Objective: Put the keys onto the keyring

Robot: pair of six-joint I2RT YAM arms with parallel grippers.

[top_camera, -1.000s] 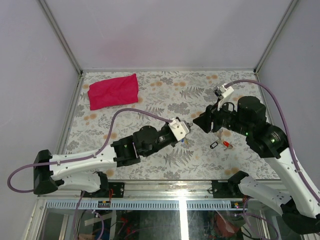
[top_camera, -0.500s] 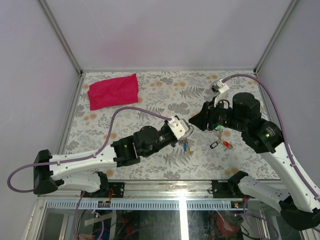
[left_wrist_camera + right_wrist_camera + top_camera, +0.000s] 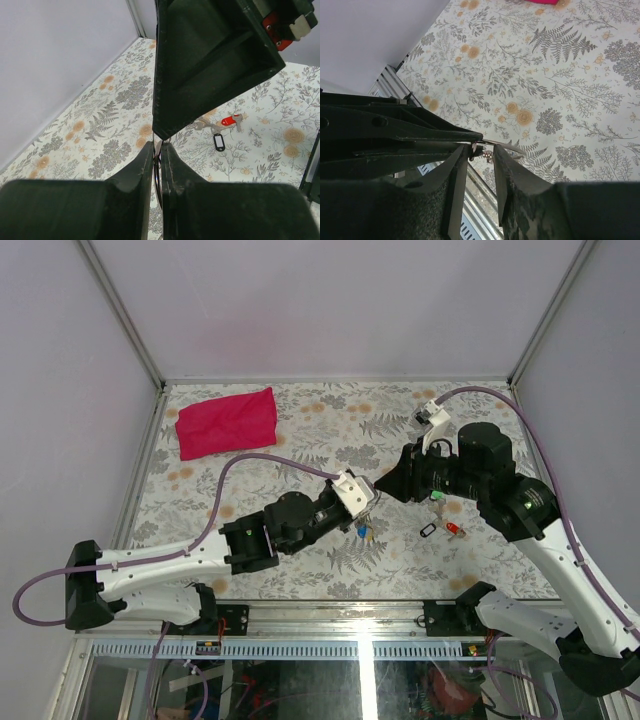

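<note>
Presently, item by item.

Left arm: lies low and long from its base at the near left corner. The forearm reaches to the middle of the tabletop (image 3: 330, 430), and the left gripper (image 3: 367, 502) points toward the right arm. Its fingers (image 3: 135, 175) are pressed almost together, with a thin wire caught in the dark sliver of gap; they are clenched on the keyring (image 3: 500, 145).

Right arm: rises from the near right corner, elbow high, forearm folded back toward the centre. The right gripper (image 3: 384, 486) angles down and left so that its tip meets the left one's. Its fingers (image 3: 457, 180) stand narrowly apart on either side of the ring's silver wire; whether they press on it, I cannot tell.

Keyring: held off the tabletop where the two grippers meet.

Hanging keys (image 3: 363, 532): a small cluster, blue and yellow showing, dangling just below the left gripper.

Loose on the tabletop, right of that cluster: black tag (image 3: 428, 531), with the red key (image 3: 455, 529) just beside it. The green key (image 3: 437, 496) lies close by the right wrist, seen from overhead.

Pink cloth (image 3: 227, 422): far left corner, well apart from everything else.
</note>
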